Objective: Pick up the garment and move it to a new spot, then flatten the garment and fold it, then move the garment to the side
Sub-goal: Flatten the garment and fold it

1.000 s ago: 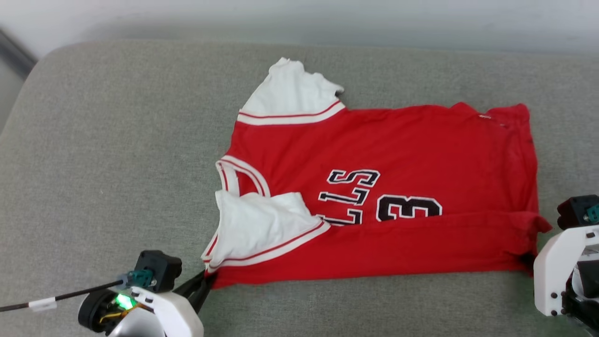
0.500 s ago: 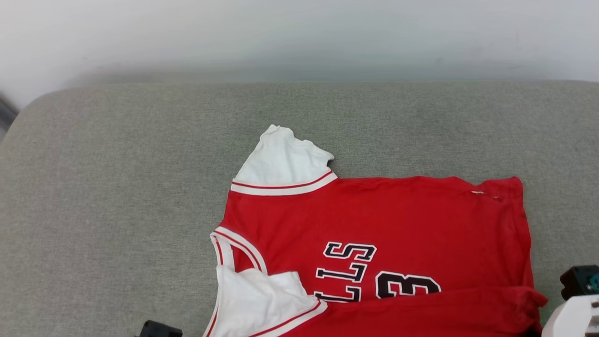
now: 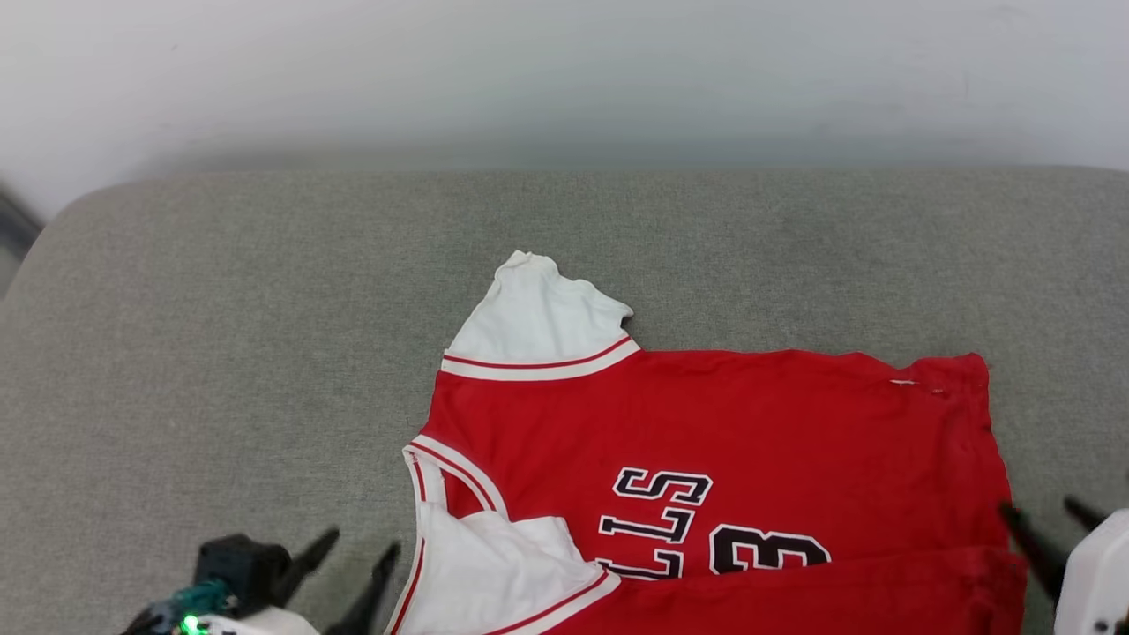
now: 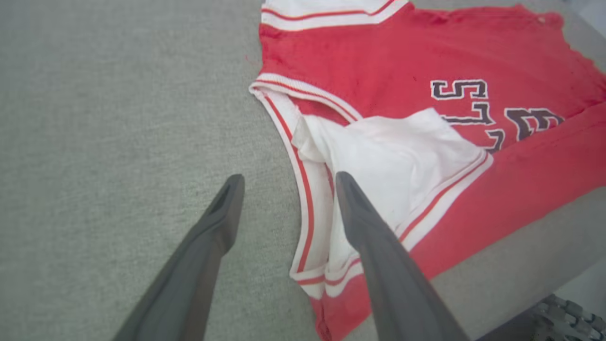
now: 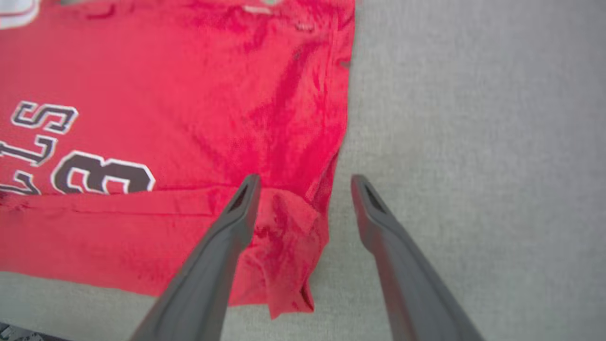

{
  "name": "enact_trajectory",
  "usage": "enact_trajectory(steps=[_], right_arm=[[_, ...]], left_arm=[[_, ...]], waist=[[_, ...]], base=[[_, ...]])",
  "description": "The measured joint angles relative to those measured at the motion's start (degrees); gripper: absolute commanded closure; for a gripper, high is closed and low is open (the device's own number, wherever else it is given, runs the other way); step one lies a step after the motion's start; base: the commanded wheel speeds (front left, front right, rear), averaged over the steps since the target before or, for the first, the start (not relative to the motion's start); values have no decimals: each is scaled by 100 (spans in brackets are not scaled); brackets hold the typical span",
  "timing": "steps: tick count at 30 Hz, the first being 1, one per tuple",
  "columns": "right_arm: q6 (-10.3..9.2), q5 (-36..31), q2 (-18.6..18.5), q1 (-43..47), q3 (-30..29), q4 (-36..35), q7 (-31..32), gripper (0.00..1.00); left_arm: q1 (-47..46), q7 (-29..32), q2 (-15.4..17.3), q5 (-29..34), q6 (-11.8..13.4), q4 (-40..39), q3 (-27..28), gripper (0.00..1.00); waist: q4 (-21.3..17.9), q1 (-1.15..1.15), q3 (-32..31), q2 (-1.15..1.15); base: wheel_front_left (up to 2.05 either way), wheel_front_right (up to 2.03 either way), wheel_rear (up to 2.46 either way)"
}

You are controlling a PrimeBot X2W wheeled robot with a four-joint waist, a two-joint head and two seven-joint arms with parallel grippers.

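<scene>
Jersey (image 3: 723, 423) is laid sideways across a grey cushion (image 3: 220, 353), with its neck end turned to the robot's left, its hem to the right, and its near side close to the cushion's front edge. That near side is doubled over into a red band (image 3: 838, 591) that hides the lower part of the black, white-outlined letters (image 3: 663, 487), so a first lengthwise fold is judged to be made. The left gripper (image 4: 289, 176) is poised at the striped trim (image 4: 305, 213) of the neck end, and the right gripper (image 5: 305, 177) straddles the folded hem corner (image 5: 289, 237). Both are spread wide and nothing is held by either; whether cloth is touched cannot be told. One gripper at each end of the fold is judged to suit thin cloth that would sag if lifted from a single point. The fabric is seen to be soft and limp, and creased near the hem. One white panel (image 3: 538, 309) juts out at the far shoulder and another (image 4: 402, 156) is flopped over the chest. The cushion is covered in coarse woven cloth and rounded at its corner, and a pale wall (image 3: 564, 70) is seen behind it.
</scene>
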Motion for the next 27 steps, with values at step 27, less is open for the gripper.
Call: enact_trajectory(steps=[27], right_arm=[[-1,-348,720,-559,465,-988,-3139,0]], left_arm=[[-2276,40,88,374,-1239,582,1065,0]], waist=[[-934,0,418,0]], base=[[0,0,0]])
